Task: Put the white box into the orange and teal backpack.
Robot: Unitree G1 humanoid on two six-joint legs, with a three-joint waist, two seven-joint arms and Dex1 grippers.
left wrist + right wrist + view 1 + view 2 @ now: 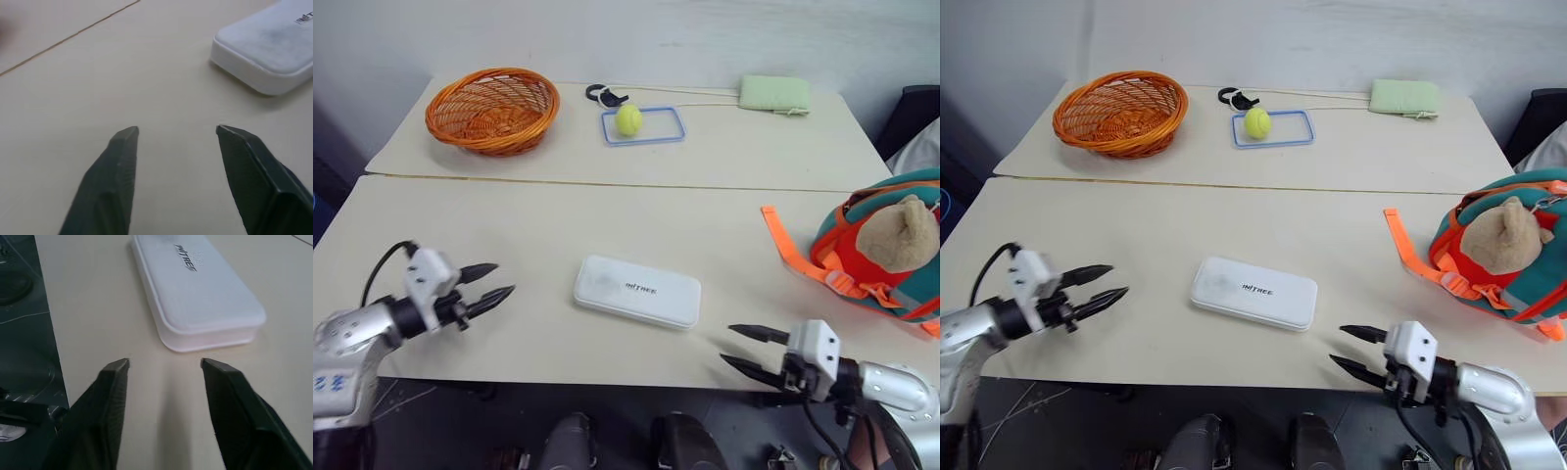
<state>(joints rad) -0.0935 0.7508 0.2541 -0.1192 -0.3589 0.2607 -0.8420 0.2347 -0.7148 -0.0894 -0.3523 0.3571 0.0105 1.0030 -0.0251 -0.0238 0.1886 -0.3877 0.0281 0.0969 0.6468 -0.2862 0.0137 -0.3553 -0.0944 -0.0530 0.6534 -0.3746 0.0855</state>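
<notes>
The white box lies flat on the near table, a little in from its front edge, grey lettering up. The orange and teal backpack rests at the table's right edge with a tan plush bear head on it and an orange strap trailing left. My left gripper hovers left of the box, open and empty, pointing toward it. My right gripper sits at the front edge right of the box, open and empty. The box's end lies just beyond the right fingers; its corner shows past the left fingers.
On the far table stand an orange wicker basket, a yellow ball inside a blue-rimmed tray, a black clip and a pale green pad. A seam separates the two tables.
</notes>
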